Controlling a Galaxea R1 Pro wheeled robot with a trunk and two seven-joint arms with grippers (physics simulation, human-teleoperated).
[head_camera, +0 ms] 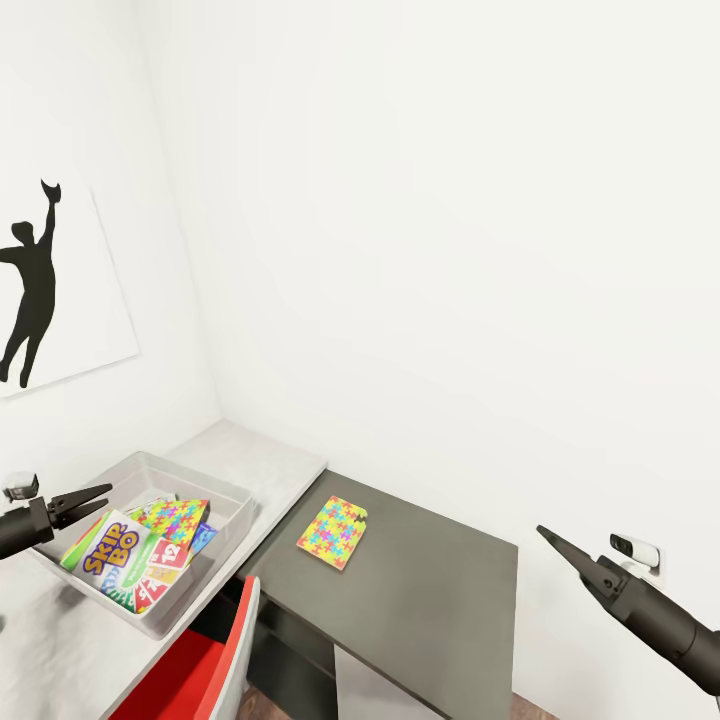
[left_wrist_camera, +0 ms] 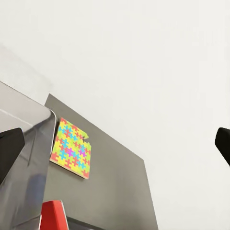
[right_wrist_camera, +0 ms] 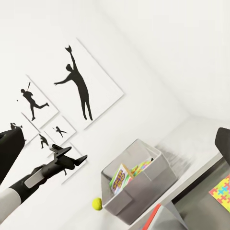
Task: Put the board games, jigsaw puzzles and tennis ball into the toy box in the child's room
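Note:
The grey toy box [head_camera: 196, 476] stands on the pale table [head_camera: 255, 452]. Inside it lie the SKIP-BO board game [head_camera: 118, 556], a colourful jigsaw puzzle [head_camera: 176, 519] and a blue box edge [head_camera: 204, 537]. A second jigsaw puzzle [head_camera: 333, 532] lies flat on the dark cabinet [head_camera: 430, 590] beside the table. The tennis ball [right_wrist_camera: 97, 204] rests on the table in front of the toy box [right_wrist_camera: 143, 192]. My left gripper [head_camera: 98, 497] hovers open above the box's left end, holding nothing. My right gripper [head_camera: 550, 540] hangs open off to the right of the cabinet, well away from the puzzle.
A red chair [head_camera: 195, 665] is tucked at the table's front corner. White walls close the corner behind; silhouette posters [head_camera: 40, 290] hang on the left wall. A wrist camera [head_camera: 633, 553] sits on my right arm.

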